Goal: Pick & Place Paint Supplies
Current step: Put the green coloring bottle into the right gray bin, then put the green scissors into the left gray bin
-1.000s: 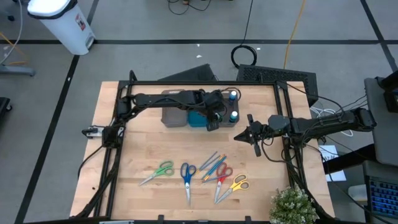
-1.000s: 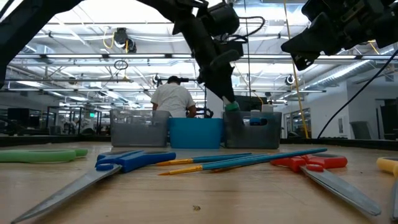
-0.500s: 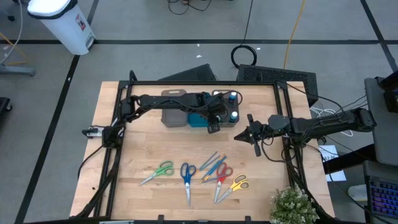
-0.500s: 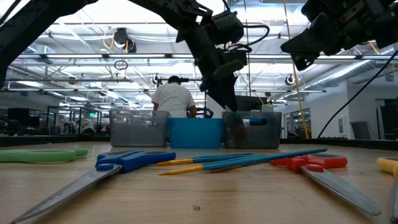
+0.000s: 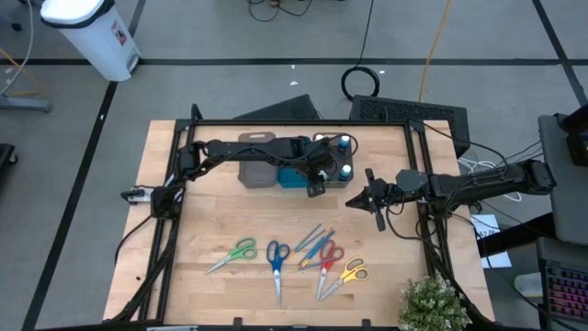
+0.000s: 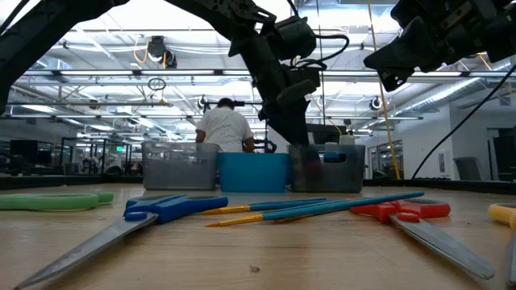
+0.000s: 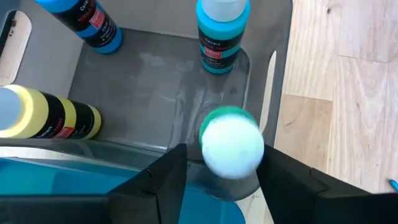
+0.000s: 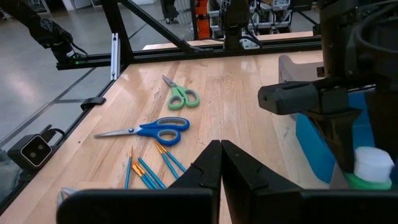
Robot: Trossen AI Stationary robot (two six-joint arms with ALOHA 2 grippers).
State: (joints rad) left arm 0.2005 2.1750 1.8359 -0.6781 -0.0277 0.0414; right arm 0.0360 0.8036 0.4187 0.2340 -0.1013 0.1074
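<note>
Down inside the grey plastic tray (image 7: 155, 81) at the far side of the wooden table (image 5: 211, 221), a small white bottle with a green band and a round white top (image 7: 231, 143), upright, close to the tray's near wall. Right around it, the left gripper (image 7: 222, 155), one dark side on each side of the bottle; cannot tell whether squeezing it or just let go. Same tray: a blue bottle (image 7: 87, 25) with a red patch and white letters, cut off by the picture edge, words too broken to read; a teal bottle (image 7: 222, 37) with tiny dark print, too small to read; a yellow bottle (image 7: 56, 118) with a black and red label, upright, its writing hard to make out. Just beside that tray, a blue tray (image 6: 254, 171), then another grey tray (image 6: 181, 167). From table height, green-topped bottle hidden behind the tray wall. Well to the right of the trays, the right gripper (image 8: 221, 163), up off the wood, pressed tight together, nothing in it. On the near part of the table, in a row: green-handled scissors (image 5: 237, 251), blue-handled scissors (image 5: 277, 257), thin blue and orange brushes (image 5: 314, 241), red-handled scissors (image 5: 328, 257), yellow-handled scissors (image 5: 347, 272). Far behind the table, a person in a white top (image 6: 224, 129), back turned, partly hidden by the trays.
</note>
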